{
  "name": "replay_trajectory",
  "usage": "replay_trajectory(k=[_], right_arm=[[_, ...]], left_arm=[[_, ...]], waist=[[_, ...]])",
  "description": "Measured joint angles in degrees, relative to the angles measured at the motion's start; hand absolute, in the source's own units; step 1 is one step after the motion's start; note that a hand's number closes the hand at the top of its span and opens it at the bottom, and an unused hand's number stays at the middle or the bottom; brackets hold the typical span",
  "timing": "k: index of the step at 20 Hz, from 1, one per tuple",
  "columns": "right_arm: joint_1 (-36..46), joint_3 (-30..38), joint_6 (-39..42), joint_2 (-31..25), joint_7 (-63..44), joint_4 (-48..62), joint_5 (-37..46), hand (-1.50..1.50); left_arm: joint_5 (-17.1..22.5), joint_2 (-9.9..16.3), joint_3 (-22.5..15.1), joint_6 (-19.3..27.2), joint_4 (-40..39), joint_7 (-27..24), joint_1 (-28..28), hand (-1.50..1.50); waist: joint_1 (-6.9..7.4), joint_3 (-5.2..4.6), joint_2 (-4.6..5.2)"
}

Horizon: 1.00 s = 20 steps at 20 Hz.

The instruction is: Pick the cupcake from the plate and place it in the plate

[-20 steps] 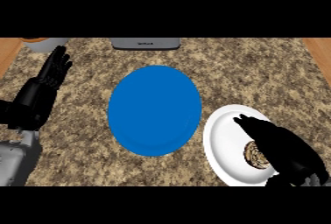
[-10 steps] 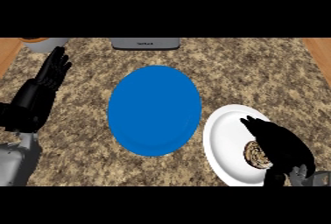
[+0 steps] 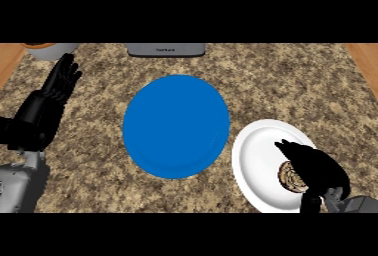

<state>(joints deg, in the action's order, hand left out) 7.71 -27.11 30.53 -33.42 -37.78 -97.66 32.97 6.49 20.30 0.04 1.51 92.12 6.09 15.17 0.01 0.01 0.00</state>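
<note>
The cupcake (image 3: 290, 178) lies on the white plate (image 3: 258, 150), directly under the right hand (image 3: 316, 167) and showing only at the hand's left edge, where its brown top with a swirl pattern is visible. The right hand sits over the cupcake with its fingers extended up and to the left past it; whether they actually touch it cannot be told, since the hand hides the right part of it. The blue plate (image 3: 176, 125) lies to the left of the right hand, just beside the white plate. The left hand (image 3: 57, 86) rests open, fingers up, at the view's left edge, well apart from both plates.
</note>
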Motion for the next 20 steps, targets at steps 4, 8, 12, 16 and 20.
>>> replay_trajectory(k=[4,8,12,16,20], right_arm=[[-0.83,0.47,-0.2,2.06,1.59,3.08,3.82,-1.5],[0.3,1.13,-1.98,3.56,5.36,7.98,7.46,1.5],[0.55,0.76,-8.63,4.17,9.83,8.07,11.94,1.5],[-4.53,2.45,-15.97,6.1,4.82,5.29,15.69,1.5],[-13.07,7.74,-23.03,9.03,-7.01,1.19,17.67,1.5]], left_arm=[[-1.09,-1.51,0.3,-0.76,-0.61,-0.78,-0.41,0.0],[-1.03,-1.12,1.84,-2.09,-0.76,-0.08,0.48,0.0],[-1.37,-1.57,2.02,-2.12,-0.66,0.26,0.62,0.0],[-0.89,-1.0,3.14,-2.44,0.02,0.98,-0.21,0.0],[-1.28,-0.25,5.06,-1.13,-0.1,1.07,-2.26,0.0]], waist=[[0.01,-0.01,-0.01],[0.08,-0.1,-0.06],[-0.04,-0.31,-0.21],[-1.16,-0.41,-0.72],[-5.44,-0.8,-2.02]])
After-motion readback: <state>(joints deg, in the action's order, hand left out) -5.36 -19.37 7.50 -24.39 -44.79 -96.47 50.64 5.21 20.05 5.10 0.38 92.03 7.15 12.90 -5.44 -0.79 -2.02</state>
